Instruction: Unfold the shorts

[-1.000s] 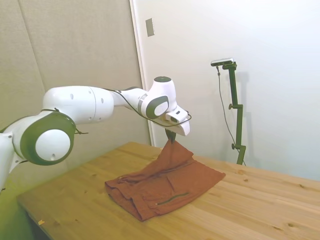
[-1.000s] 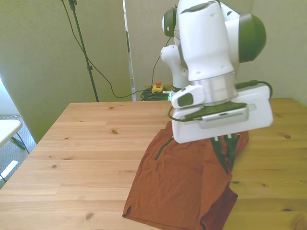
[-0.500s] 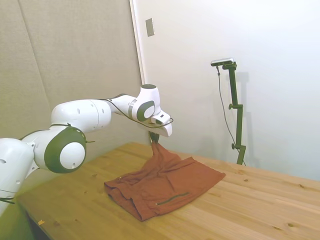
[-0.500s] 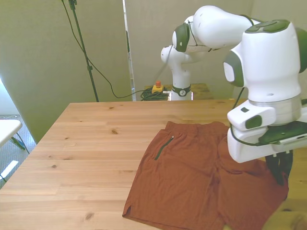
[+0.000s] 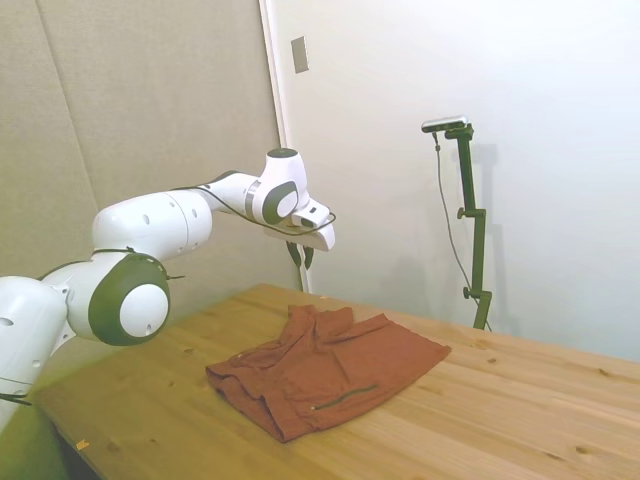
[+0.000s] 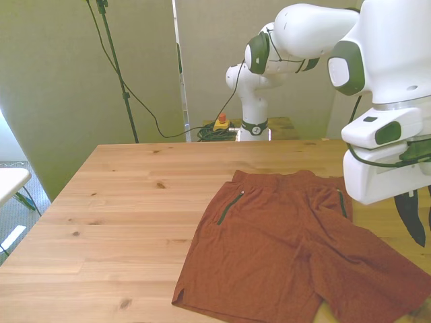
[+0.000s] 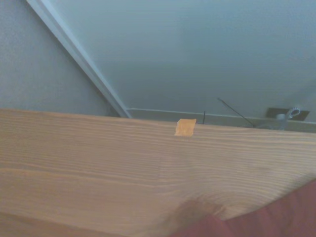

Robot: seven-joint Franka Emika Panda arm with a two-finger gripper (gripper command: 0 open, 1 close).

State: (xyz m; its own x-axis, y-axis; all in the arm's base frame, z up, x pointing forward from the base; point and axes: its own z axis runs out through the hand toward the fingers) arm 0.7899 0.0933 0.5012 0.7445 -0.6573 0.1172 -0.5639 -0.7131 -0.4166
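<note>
The rust-brown shorts (image 6: 289,256) lie spread on the wooden table (image 6: 135,202), waistband toward the far edge and both legs laid out side by side. A dark pocket zipper (image 6: 229,207) shows on the leg at the front view's left. In the side view the shorts (image 5: 330,370) still look rumpled at the near end. My gripper (image 5: 300,256) hangs open above the far corner of the cloth, clear of it and holding nothing. At the front view's right edge the gripper (image 6: 420,219) is partly cut off. The wrist view catches only a corner of the shorts (image 7: 291,212).
A small orange patch (image 7: 185,127) sits at the table's edge (image 7: 98,116). Bare wood (image 5: 500,420) lies on both sides of the cloth. Behind the table, a yellow box with a red button (image 6: 221,122) and cables rest on the robot's wooden stand.
My gripper has let go of the shorts' leg and risen away from it. The lifted leg has dropped and now lies flat beside the other one.
</note>
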